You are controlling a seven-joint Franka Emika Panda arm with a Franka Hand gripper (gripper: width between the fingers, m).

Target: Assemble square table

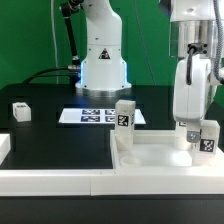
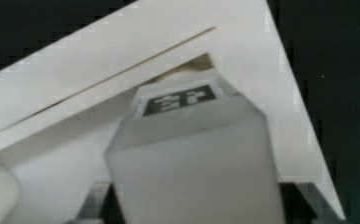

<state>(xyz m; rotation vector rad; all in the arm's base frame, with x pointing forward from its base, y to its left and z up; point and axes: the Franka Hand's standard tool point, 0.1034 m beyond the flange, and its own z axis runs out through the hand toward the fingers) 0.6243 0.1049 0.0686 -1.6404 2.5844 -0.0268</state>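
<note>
The white square table top lies flat on the black table at the exterior view's right. One tagged white leg stands upright at its far left corner. My gripper is shut on another tagged leg and holds it upright at the top's right side. In the wrist view this leg fills the gap between my fingers, over a corner of the top. A third leg lies loose on the black table at the far left.
The marker board lies flat in front of the robot base. Long low white border rails run along the front edge and the left side.
</note>
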